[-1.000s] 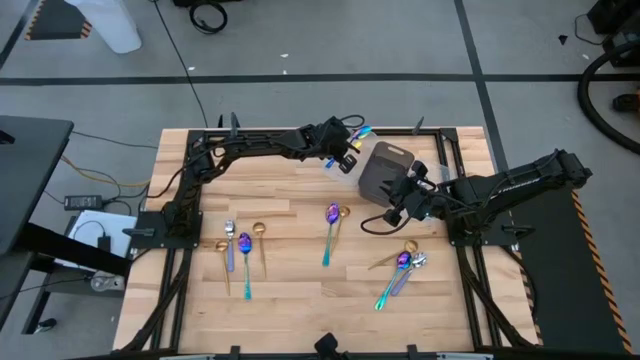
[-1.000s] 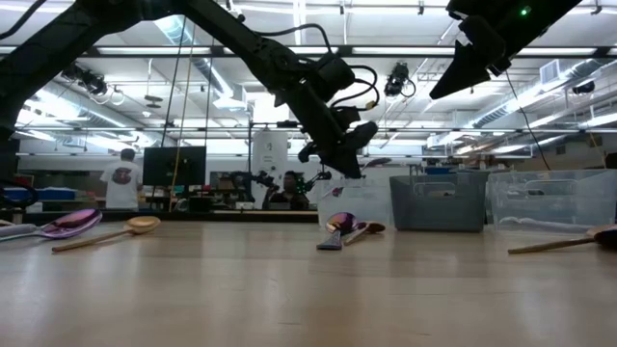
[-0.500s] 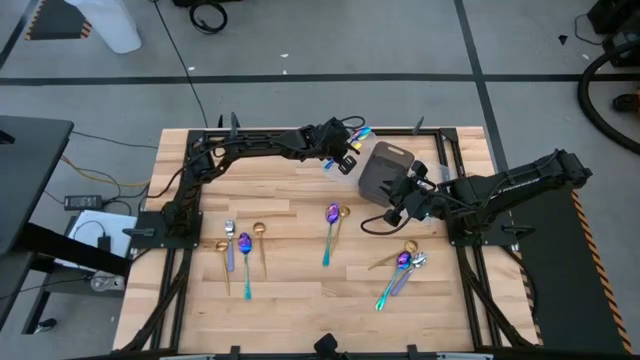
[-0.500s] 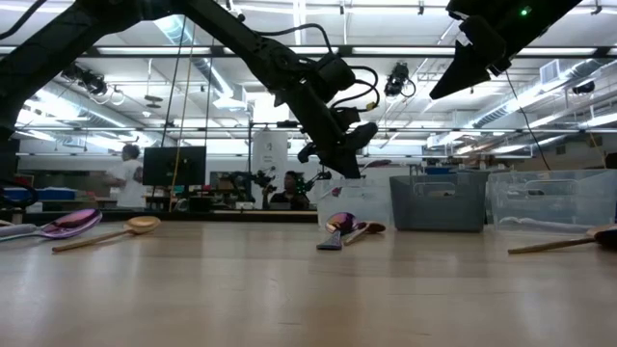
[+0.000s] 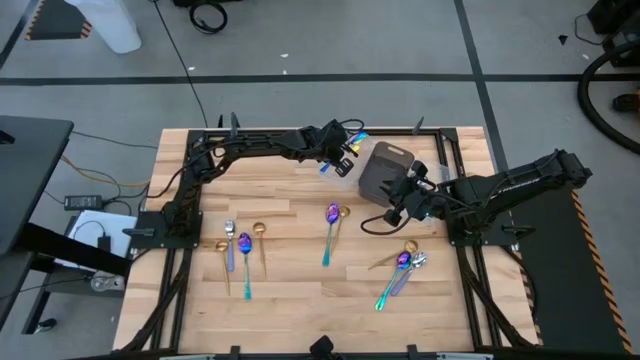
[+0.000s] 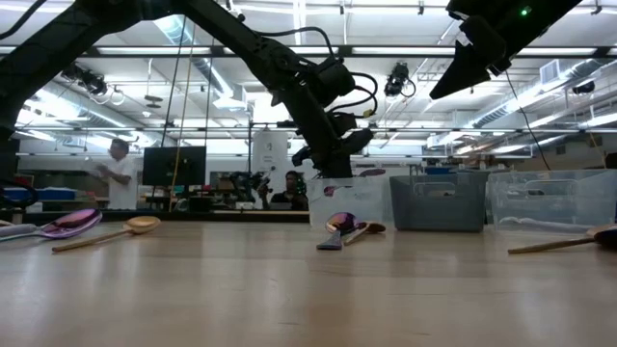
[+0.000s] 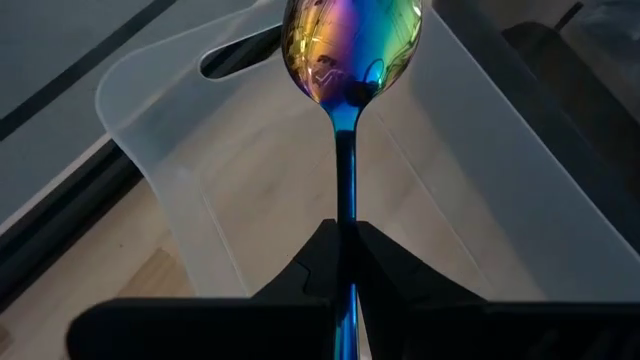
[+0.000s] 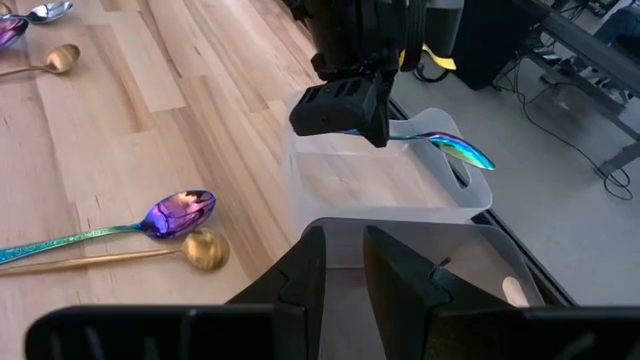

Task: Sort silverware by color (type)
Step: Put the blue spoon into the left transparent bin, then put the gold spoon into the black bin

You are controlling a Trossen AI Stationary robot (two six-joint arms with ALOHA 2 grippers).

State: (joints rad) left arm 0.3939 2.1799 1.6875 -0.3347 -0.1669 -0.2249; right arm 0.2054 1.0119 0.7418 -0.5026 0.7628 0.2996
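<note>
My left gripper (image 5: 342,152) is shut on an iridescent purple-blue spoon (image 7: 350,45) and holds it above a clear plastic tray (image 8: 385,190) at the table's far middle. My right gripper (image 8: 345,265) is open and empty; it hovers by the dark bin (image 5: 385,165), right of the tray. The other spoons lie flat on the table. Several lie at the left (image 5: 244,250). An iridescent one (image 5: 331,222) and a gold one (image 5: 344,211) lie in the middle. An iridescent, a gold and a silver one (image 5: 404,262) lie at the right. My left gripper pinches the spoon's slim handle (image 7: 345,205) between its two fingers, part-way along the handle. The fingers come from above. The spoon is lifted clear and lies about level, with its bowl (image 8: 462,150) reaching out over the clear tray.
More clear and grey bins (image 6: 453,198) stand along the far edge in the low view. The black frame rails (image 5: 180,230) run along the table's left and right sides. People show in the room beyond the table (image 6: 116,173). Bare wood lies between the spoon groups.
My left gripper has barely moved, still shut on the iridescent spoon. The spoon stays lifted over the clear tray.
</note>
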